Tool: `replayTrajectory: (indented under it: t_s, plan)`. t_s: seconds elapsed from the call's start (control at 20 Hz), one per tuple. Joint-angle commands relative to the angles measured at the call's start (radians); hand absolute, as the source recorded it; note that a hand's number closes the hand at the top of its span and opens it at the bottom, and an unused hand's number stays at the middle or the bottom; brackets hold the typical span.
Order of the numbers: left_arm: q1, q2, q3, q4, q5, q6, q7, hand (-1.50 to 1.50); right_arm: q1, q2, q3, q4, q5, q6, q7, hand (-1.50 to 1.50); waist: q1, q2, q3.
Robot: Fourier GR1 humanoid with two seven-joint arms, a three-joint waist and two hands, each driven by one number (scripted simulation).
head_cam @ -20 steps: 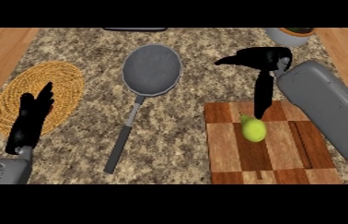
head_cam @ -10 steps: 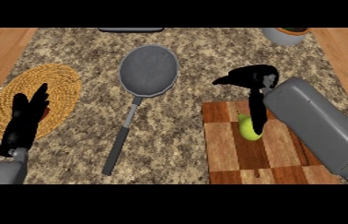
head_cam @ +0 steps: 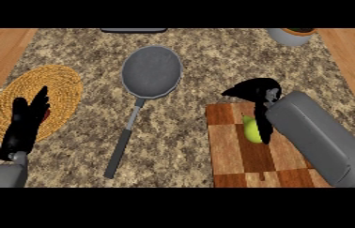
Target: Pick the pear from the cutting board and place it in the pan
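The right hand [head_cam: 258, 92] is hanging over the pear [head_cam: 250, 129] on the cutting board [head_cam: 232, 161].
Head view: the pear is lying in the far half of the cutting board, which is sitting at the near right corner of the counter [head_cam: 194, 128]. The right hand is staying open, its fingers [head_cam: 263, 124] pointing down along the pear's right side. The pan [head_cam: 152, 72] is lying well apart, toward the far edge. The left hand [head_cam: 26, 124] is resting open over a woven mat [head_cam: 59, 88] at the left edge.

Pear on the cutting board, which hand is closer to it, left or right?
Right. The right hand is just above the pear, one finger down over its right side. The left hand rests open far to its left, over the woven mat.
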Motion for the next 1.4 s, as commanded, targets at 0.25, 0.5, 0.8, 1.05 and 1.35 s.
replayTrajectory:
  t_s: [0.25, 0.5, 0.8, 1.05, 1.35]
  plan:
    - [-0.018, -0.034, 0.039, 0.048, -0.044, -0.027, -0.036, 0.0, 0.066, 0.036, -0.046, 0.031, 0.169, 0.004, -0.118, -1.5, -0.002, 0.001, 0.0]
    - [-0.011, -0.068, 0.05, 0.071, -0.079, -0.013, -0.066, 0.0, 0.063, 0.097, -0.093, 0.068, 0.239, -0.003, -0.116, -1.5, 0.0, 0.001, 0.0]
    - [-0.019, -0.074, 0.036, -0.061, -0.103, -0.028, 0.072, 0.0, 0.086, 0.119, -0.125, 0.08, 0.302, 0.037, -0.141, -1.5, 0.001, -0.001, 0.0]
    - [-0.045, -0.062, 0.088, 0.01, -0.088, -0.07, 0.039, 0.0, 0.122, 0.132, -0.118, 0.115, 0.388, 0.005, -0.178, -1.5, -0.002, 0.0, 0.0]
    - [-0.034, -0.08, 0.096, 0.005, -0.105, -0.078, 0.021, 0.0, 0.084, 0.081, -0.112, 0.226, 0.477, -0.05, -0.349, 1.5, 0.003, 0.002, 0.0]
